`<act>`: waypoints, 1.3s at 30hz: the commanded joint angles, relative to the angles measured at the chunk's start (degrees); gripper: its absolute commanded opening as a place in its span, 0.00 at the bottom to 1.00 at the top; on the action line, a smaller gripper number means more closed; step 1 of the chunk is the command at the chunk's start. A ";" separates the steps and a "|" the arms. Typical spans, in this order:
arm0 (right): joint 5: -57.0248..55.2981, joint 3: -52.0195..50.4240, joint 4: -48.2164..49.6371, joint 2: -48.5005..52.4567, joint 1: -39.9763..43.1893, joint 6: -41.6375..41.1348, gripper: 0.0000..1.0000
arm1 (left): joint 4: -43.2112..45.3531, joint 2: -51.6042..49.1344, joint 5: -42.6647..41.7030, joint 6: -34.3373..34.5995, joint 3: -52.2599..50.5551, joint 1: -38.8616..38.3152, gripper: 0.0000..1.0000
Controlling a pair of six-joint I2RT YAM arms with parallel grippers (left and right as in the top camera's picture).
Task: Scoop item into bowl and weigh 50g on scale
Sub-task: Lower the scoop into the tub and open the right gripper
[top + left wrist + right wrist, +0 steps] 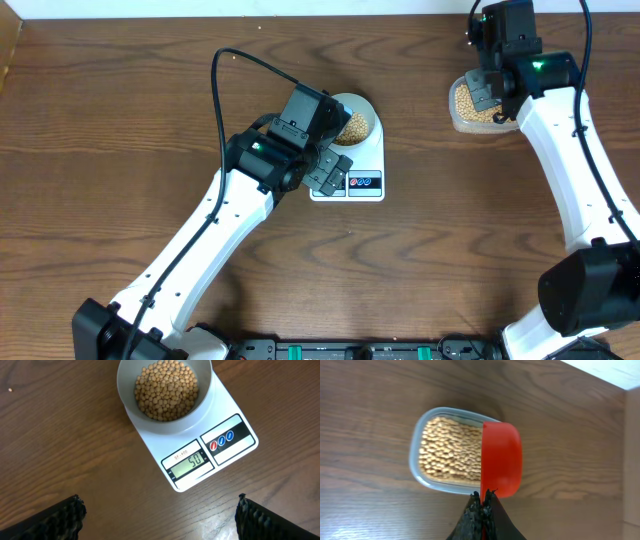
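Observation:
The pale bowl (pixel 209 402) stands on the white scale (pixel 227 457) and holds a heap of the item, tan round beans (pixel 166 387). The scale's display (pixel 189 462) reads 50. My left gripper (pixel 159 510) hangs open just in front of the scale, above bare wood and touching nothing. In the overhead view it (pixel 332 172) covers the scale's left front part. My right gripper (pixel 483 496) is shut on the handle of a red scoop (pixel 501 457), turned on its side over the right end of a clear tub (pixel 416 457) of beans (pixel 447 452).
The clear tub (pixel 460 105) sits at the back right of the wooden table, near its far edge (pixel 600 367). A single stray bean (pixel 10 389) lies on the wood left of the scale. A black cable (pixel 235 58) loops above the left arm.

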State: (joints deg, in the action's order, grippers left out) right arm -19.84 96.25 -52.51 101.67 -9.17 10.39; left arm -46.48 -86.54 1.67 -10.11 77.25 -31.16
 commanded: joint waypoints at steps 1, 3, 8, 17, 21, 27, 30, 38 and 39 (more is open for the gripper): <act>-5.53 -0.04 -0.04 0.68 0.00 -3.34 0.02 | -0.22 -0.04 0.31 0.50 -0.44 0.24 0.98; -5.46 -0.04 -0.02 0.68 0.55 -5.90 0.02 | -0.22 -0.04 0.31 0.50 -0.44 0.24 0.98; 1.25 -0.13 -0.92 0.68 3.21 -23.69 0.03 | -0.22 -0.04 0.31 0.50 -0.44 0.24 0.98; 21.81 -8.33 8.24 0.68 10.14 -36.87 0.05 | -0.22 -0.04 0.31 0.50 -0.44 0.24 0.98; 30.01 -14.38 16.61 0.68 13.77 -38.93 0.02 | -0.22 -0.04 0.31 0.50 -0.44 0.24 0.98; 39.04 -20.57 23.47 0.68 17.07 -39.08 0.12 | -0.22 -0.04 0.31 0.52 -0.44 0.24 0.98; 41.09 -21.70 21.77 0.68 17.99 -39.01 0.45 | -0.22 -0.04 0.31 0.52 -0.44 0.24 0.98; 41.20 -21.84 15.08 0.68 19.91 -35.43 0.70 | -0.22 -0.04 0.31 0.50 -0.44 0.24 0.98; 41.22 -21.81 14.32 0.66 20.41 -34.64 0.74 | -0.22 -0.04 0.31 0.50 -0.44 0.24 0.98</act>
State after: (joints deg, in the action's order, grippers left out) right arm 20.16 74.83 -37.19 101.84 9.78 -26.85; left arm -46.48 -86.54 1.69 -10.11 77.25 -31.16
